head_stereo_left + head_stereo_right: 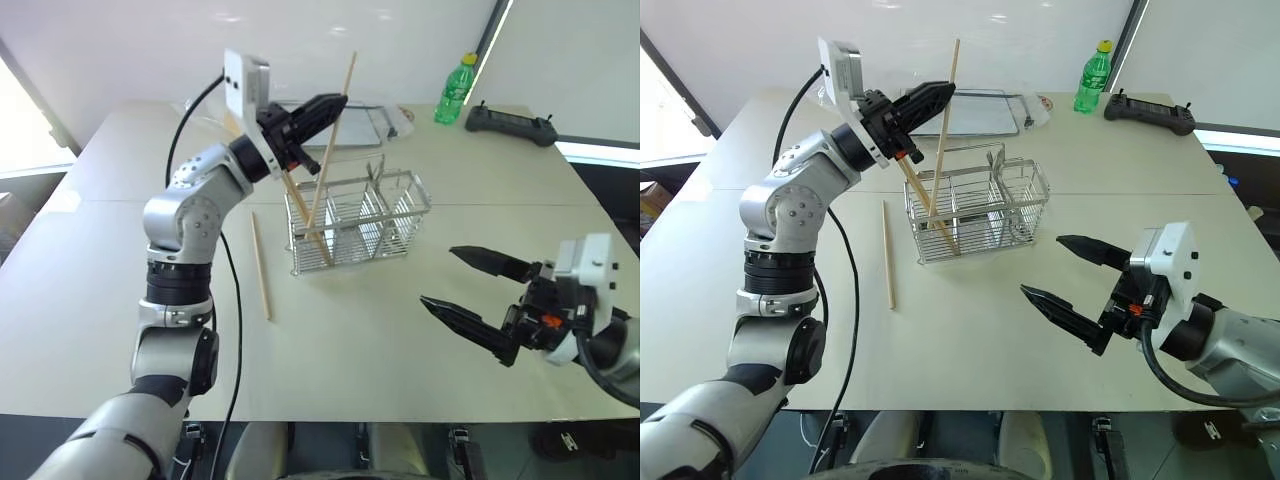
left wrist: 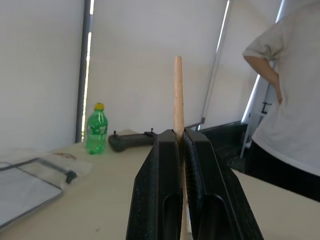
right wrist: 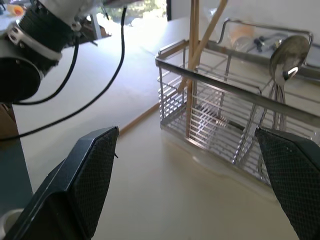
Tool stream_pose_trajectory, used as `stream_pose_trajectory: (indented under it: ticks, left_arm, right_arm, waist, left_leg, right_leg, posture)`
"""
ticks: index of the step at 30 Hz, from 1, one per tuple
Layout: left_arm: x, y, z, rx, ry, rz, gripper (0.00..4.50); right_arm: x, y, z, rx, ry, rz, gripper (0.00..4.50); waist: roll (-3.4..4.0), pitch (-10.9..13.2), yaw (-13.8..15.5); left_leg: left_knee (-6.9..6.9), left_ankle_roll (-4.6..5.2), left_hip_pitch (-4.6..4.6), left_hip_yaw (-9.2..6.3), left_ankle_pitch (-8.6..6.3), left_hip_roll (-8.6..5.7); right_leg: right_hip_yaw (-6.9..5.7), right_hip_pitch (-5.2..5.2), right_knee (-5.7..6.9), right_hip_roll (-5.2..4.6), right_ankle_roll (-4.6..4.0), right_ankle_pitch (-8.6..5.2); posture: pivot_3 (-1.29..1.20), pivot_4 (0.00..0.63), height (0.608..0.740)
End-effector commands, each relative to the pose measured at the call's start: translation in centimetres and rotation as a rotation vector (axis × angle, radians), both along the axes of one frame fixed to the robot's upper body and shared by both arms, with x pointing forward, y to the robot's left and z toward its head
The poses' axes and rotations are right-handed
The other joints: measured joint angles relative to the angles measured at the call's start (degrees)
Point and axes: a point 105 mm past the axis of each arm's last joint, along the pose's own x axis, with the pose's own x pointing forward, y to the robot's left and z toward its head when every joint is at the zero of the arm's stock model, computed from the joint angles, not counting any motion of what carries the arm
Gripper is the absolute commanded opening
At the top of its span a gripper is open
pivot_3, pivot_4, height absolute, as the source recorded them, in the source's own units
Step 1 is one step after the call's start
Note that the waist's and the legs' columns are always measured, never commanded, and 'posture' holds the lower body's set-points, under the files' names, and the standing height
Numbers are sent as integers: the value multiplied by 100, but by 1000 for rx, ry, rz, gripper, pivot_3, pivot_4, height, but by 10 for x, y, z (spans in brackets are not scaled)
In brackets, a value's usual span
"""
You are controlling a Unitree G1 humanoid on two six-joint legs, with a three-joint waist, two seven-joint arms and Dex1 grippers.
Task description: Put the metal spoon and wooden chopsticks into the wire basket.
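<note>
Left tool [image 1: 335, 101] lowering a chopstick into the wire basket [image 1: 360, 218]

Left tool is clamping one of the wooden chopsticks [image 1: 333, 135] upright, its lower end inside the basket's nine-o'clock compartment beside two others leaning there; right tool [image 1: 453, 279], at the basket's four o'clock, is gaping wide, empty. Metal spoon [image 3: 286, 55] is already standing in the basket. One chopstick [image 1: 260, 264] is lying on the table [image 1: 400, 340] at the basket's eight o'clock, remaining to be loaded.

Looking down from the head over the table [image 1: 400, 340], both eye views sharing the wire basket [image 1: 360, 222]. Left wrist view facing level toward the far window; right wrist view close, low beside that basket.
</note>
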Motion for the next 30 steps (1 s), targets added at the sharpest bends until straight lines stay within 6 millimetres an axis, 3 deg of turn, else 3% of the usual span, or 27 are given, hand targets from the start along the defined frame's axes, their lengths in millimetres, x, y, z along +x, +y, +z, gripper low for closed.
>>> stream_pose_trajectory:
  ticks: [1, 6, 9, 12, 14, 16, 17, 19, 21, 23, 26, 30]
  left_arm:
    - [-6, -2, 10, -18, -50, -3, 1031]
    - [-16, 3, 25, -41, -55, -38, 3345]
    - [-21, 30, 61, -118, -66, -23, 3345]
    - [-14, 80, 93, -212, -57, 100, 3345]
    - [3, 128, 98, -243, 17, 268, 3345]
    - [21, 169, 86, -209, 108, 467, 3345]
    - [32, 182, 70, -133, 181, 571, 3345]
    - [49, 200, 40, -11, 274, 736, 3345]
    - [64, 206, 8, 58, 431, 835, 3345]
    - [77, 199, -22, 129, 539, 887, 3345]
    - [90, 167, -62, 267, 677, 897, 3345]
    - [96, 138, -85, 322, 797, 937, 3345]
  right_arm:
    - [0, 2, 3, -12, -27, 13, 4500]
    - [0, 0, 1, -19, -20, 18, 4500]
    - [-2, -1, -1, -35, -9, 25, 4500]
    - [-3, -4, -4, -44, -2, 16, 4500]
    - [-3, -6, -5, -39, 2, 5, 4500]
    - [-4, -6, -7, -33, 8, -5, 4500]
    - [-4, -6, -8, -30, 11, -6, 4500]
    - [-5, -4, -10, -24, 15, -4, 4500]
    - [-4, -2, -11, -17, 17, 0, 4500]
    - [-3, 0, -10, -12, 14, 5, 4500]
    - [0, 2, -9, -1, 10, 6, 4500]
    - [3, 6, -11, 7, 10, 7, 4500]
  waist:
    - [-1, 0, 0]
    - [-1, 0, -1]
    - [-1, 4, -8]
    - [4, 9, -59]
    - [16, 3, -106]
    - [24, -2, -153]
    - [24, -2, -156]
    - [17, 1, -139]
    - [3, 3, -52]
    - [-7, 0, 33]
    - [-21, 3, 63]
    - [-31, 6, 14]
  left_leg:
    - [0, 0, -1, 0, 0, 0]
    - [0, 0, -4, 0, 0, 0]
    - [-1, 0, -5, -1, 0, 0]
    - [-5, 0, -1, -1, 0, 6]
    - [-11, 1, 9, -1, -1, 7]
    - [-17, 1, 16, -1, -1, 6]
    - [-16, 1, 18, -1, -1, 5]
    - [-10, 1, 17, -2, 0, 4]
    - [0, -1, 14, -9, 0, 1]
    - [5, -2, 10, -10, 0, 0]
    - [5, -3, -4, -15, 0, -6]
    - [3, -4, -54, -17, 1, -10]
  right_leg:
    - [0, -1, -1, 0, 0, 0]
    - [0, -3, -1, 0, 0, 0]
    - [-1, -5, 0, 1, 1, -1]
    - [-1, -10, 4, 8, 21, -12]
    - [-1, -6, 7, 10, 24, -13]
    - [0, -1, 8, 10, 30, -13]
    - [0, 0, 9, 10, 34, -12]
    - [-1, 1, 13, 10, 44, -7]
    - [-1, 8, 12, 9, 43, -7]
    - [0, 12, 4, 8, 39, -8]
    - [-1, 5, -2, 1, 41, -6]
    - [-2, -44, 0, 0, 36, 12]
  posture:
    - [0, 150, 709]
    - [0, 150, 709]
    - [0, 150, 709]
    - [0, 150, 709]
    - [0, 150, 709]
    - [0, 150, 709]
    - [0, 150, 709]
    - [0, 150, 709]
    - [0, 150, 709]
    - [0, 150, 709]
    - [0, 150, 709]
    - [0, 150, 709]
